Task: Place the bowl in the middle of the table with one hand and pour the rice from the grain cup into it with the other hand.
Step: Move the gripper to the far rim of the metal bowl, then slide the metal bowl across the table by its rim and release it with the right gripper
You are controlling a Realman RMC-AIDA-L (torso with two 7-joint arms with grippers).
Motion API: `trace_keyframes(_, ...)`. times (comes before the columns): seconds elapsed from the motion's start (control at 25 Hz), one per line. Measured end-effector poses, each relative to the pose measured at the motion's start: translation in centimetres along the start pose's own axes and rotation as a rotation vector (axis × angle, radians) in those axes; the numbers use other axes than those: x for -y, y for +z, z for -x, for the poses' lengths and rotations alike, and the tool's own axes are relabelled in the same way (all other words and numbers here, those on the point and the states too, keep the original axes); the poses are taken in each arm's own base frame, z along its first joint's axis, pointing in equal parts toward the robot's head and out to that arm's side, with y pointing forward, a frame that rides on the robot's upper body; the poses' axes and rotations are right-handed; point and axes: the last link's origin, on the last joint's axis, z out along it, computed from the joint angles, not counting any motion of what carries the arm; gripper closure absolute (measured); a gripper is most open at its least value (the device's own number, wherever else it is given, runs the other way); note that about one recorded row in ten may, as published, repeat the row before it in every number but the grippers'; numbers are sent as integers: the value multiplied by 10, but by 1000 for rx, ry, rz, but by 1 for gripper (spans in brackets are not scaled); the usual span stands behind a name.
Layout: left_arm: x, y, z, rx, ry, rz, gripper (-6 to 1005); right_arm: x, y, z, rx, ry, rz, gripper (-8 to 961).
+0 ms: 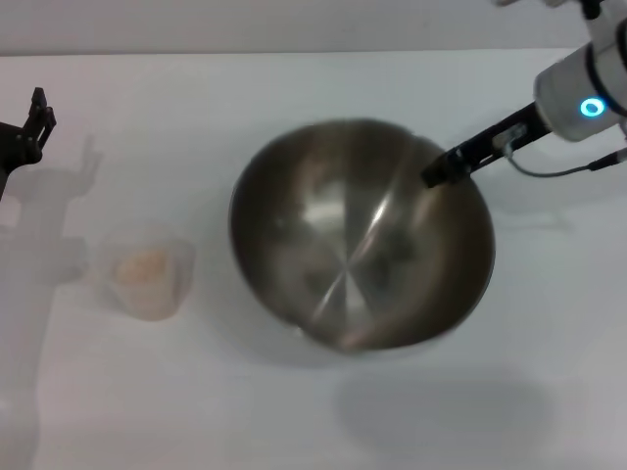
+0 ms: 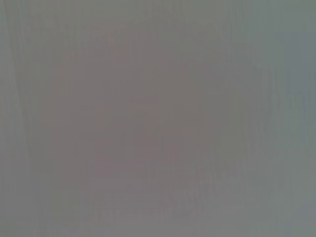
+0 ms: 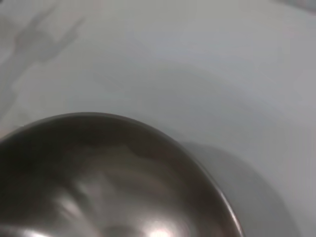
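The big steel bowl (image 1: 362, 235) hangs tilted above the middle of the white table (image 1: 294, 411), and its shadow falls toward the front right. My right gripper (image 1: 438, 173) reaches in from the back right and is shut on the bowl's far right rim. In the right wrist view the bowl (image 3: 108, 177) fills the near part, with bare table (image 3: 197, 64) beyond it. The clear grain cup (image 1: 148, 271) stands left of the bowl with pale rice (image 1: 145, 264) in it. My left gripper (image 1: 35, 113) hovers open at the far left edge, behind the cup and apart from it.
The left wrist view is a plain grey blur with nothing recognisable in it. The left arm's shadow (image 1: 59, 206) lies across the table beside the cup. White tabletop extends in front of the bowl and the cup.
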Motion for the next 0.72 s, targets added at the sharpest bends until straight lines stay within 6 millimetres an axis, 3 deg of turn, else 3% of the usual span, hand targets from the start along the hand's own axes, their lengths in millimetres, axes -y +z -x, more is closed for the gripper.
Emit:
trace_keyframes(0.32,-2,0,0,-2,2,9,218,29,-5,-1,104,75,-75,912)
trace_keyframes(0.72,-3,-1,1,0,5,13,220,43,12,0,113,105,-135,888)
